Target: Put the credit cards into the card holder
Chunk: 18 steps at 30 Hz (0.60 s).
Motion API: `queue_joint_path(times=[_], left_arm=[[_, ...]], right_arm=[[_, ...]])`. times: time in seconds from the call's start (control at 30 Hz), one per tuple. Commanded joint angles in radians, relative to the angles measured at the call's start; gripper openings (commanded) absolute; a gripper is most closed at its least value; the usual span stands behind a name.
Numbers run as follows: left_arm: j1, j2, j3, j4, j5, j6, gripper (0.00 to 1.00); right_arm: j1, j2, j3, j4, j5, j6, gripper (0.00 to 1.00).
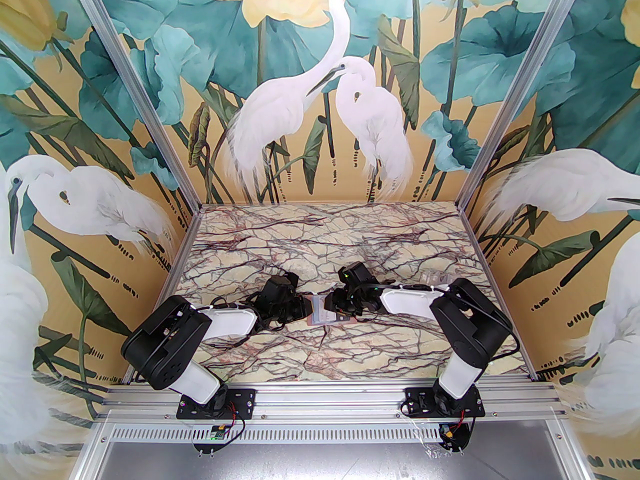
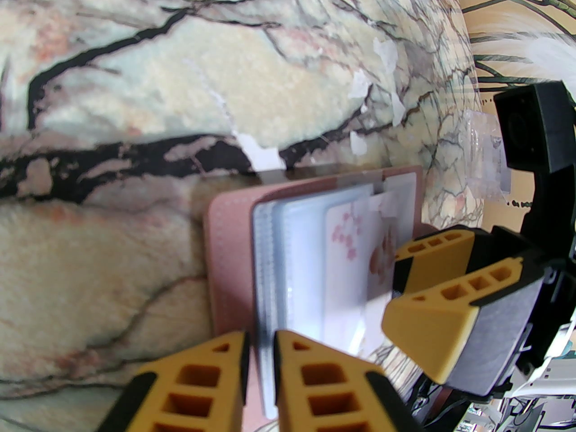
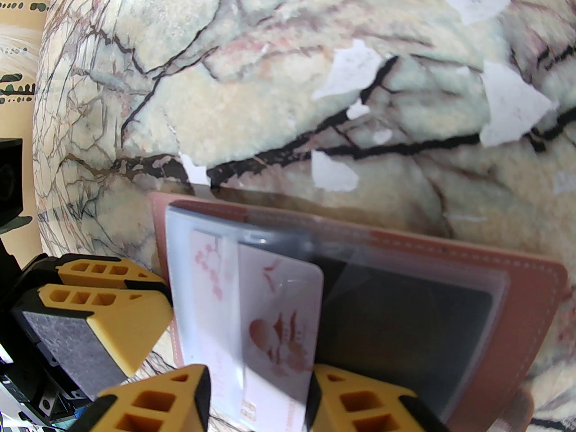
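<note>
Marble-veined table (image 1: 320, 238), heron-mural walls (image 1: 350, 93); left hand (image 2: 260, 335) clenched on card holder (image 2: 229, 250), right hand (image 3: 256, 371) open over credit card (image 3: 279, 304).

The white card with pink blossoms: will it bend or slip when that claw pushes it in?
Probably fairly stiff: the blossom card lies flat beneath the open right gripper. Likely light, being so thin. Its glossy face may slide easily against the clear sleeve of the card holder, which looks floppier.
</note>
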Motion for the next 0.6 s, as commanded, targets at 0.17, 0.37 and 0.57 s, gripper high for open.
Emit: queue_joint_path(times=[0.17, 0.37, 0.57], left_arm=[[0.0, 0.033, -0.022, -0.037, -0.028, -0.001, 0.2], [0.0, 0.035, -0.022, -0.04, -0.03, -0.002, 0.2], [0.001, 0.036, -0.021, -0.039, -0.028, -0.002, 0.2]], right_arm=[[0.012, 0.008, 0.018, -0.031, 0.008, -0.024, 0.42], [0.013, 0.004, 0.024, -0.043, 0.015, -0.033, 0.42], [0.013, -0.005, 0.023, -0.054, 0.021, -0.035, 0.42]])
